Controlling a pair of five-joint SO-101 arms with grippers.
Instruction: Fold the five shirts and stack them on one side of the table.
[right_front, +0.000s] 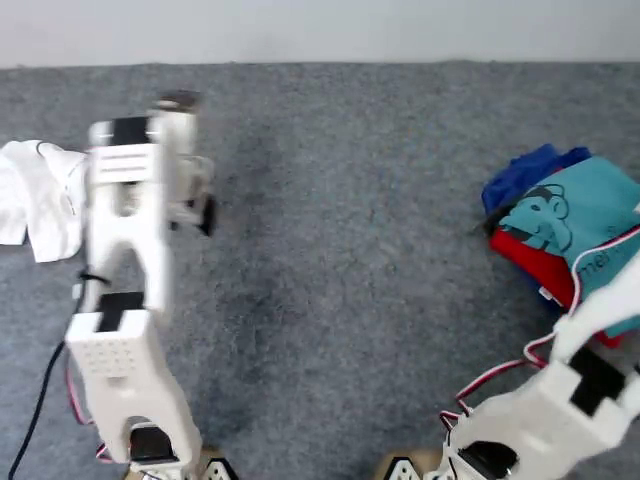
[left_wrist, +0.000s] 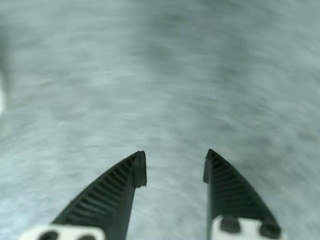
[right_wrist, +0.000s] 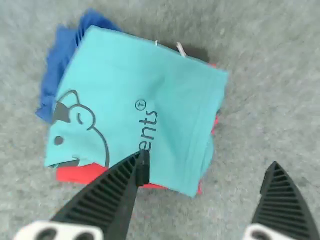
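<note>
A folded stack lies at the table's right edge: a teal shirt (right_front: 585, 215) (right_wrist: 135, 115) on top, a red shirt (right_front: 535, 262) (right_wrist: 75, 175) under it and a blue shirt (right_front: 525, 175) (right_wrist: 60, 70) lowest. A crumpled white shirt (right_front: 40, 195) lies at the far left edge. My left gripper (left_wrist: 175, 167) is open over bare grey carpet, its arm (right_front: 130, 250) standing just right of the white shirt. My right gripper (right_wrist: 207, 172) hangs open above the near edge of the stack, holding nothing; its arm (right_front: 560, 400) comes in from the lower right.
The grey carpeted table (right_front: 350, 250) stretches between the two arms. A pale wall (right_front: 320, 30) runs along the far edge. Cables (right_front: 40, 400) trail beside the left arm's base.
</note>
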